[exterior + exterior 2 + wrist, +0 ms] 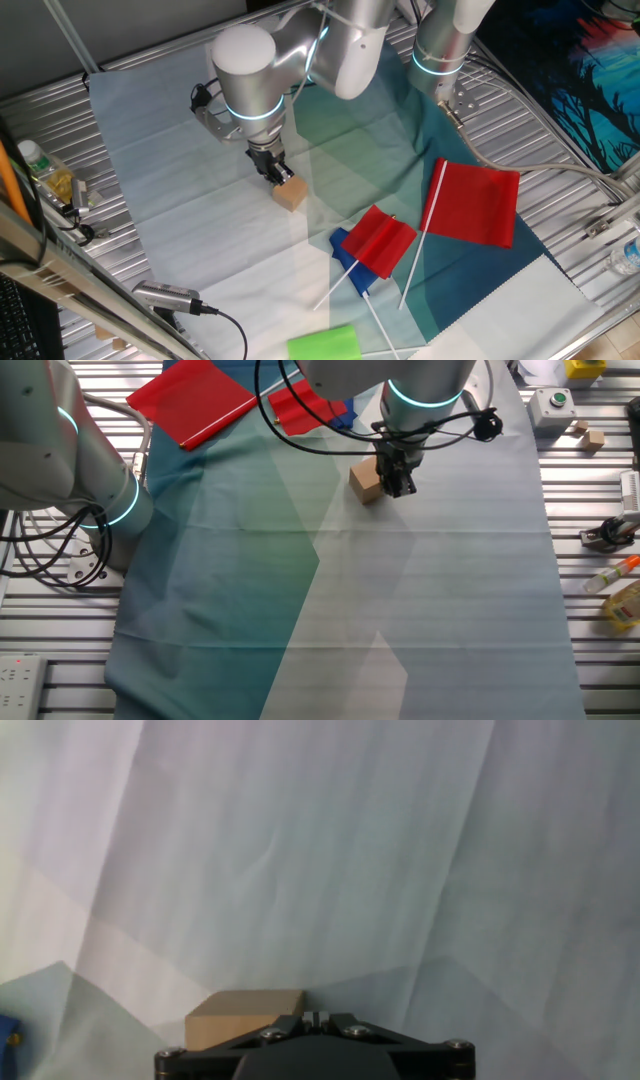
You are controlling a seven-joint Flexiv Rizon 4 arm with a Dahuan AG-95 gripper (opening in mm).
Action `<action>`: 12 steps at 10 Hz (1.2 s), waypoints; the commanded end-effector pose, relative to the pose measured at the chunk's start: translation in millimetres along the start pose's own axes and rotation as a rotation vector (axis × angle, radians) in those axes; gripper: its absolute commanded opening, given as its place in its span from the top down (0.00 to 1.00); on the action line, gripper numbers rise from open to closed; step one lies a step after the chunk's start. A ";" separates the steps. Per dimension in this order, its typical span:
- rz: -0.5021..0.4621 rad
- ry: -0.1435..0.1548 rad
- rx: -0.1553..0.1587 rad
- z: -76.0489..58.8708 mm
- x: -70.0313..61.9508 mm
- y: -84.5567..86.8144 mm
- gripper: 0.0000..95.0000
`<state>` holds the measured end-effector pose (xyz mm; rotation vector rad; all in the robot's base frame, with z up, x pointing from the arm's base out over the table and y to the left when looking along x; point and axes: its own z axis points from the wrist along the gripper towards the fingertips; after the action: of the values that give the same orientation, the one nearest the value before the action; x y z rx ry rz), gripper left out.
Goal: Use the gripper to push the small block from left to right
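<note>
Your small black two-fingered gripper (277,175) hangs under the silver-grey arm with the glowing blue-green ring (252,113), and it points down at the pale white and teal cloth (180,200) on the table. In the hand view you see the two fingers (316,1017) pressed close together, with nothing held between them. The small light-brown wooden block (291,193) sits on the cloth right beside the fingertips, and it looks like it touches them. In the other fixed view the gripper (399,485) stands just beside the block (365,482), and you can see no gap between the two. In the hand view the block (243,1017) peeks out low and to the left of the black fingers, partly hidden behind them. On the far side of the block from your gripper lies a small red flag on a thin white stick (382,240), and a bigger one (480,203) lies a bit further off. A bit of blue (352,262) shows under the nearest red flag. A bright green flag (323,344) lies well away from the hand, at the lower edge of one fixed view. A second silver arm with its own glowing ring (440,45) stands away from your gripper, past the flags, and its tip is not seen.
</note>
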<state>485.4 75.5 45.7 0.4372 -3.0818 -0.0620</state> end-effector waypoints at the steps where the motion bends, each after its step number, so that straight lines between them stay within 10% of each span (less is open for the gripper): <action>1: 0.000 0.002 0.004 -2.3 0.4 -0.4 1.00; 12: -0.046 -0.010 0.007 -0.9 17.0 -20.3 1.00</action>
<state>473.3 50.9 46.9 0.5063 -3.0820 -0.0494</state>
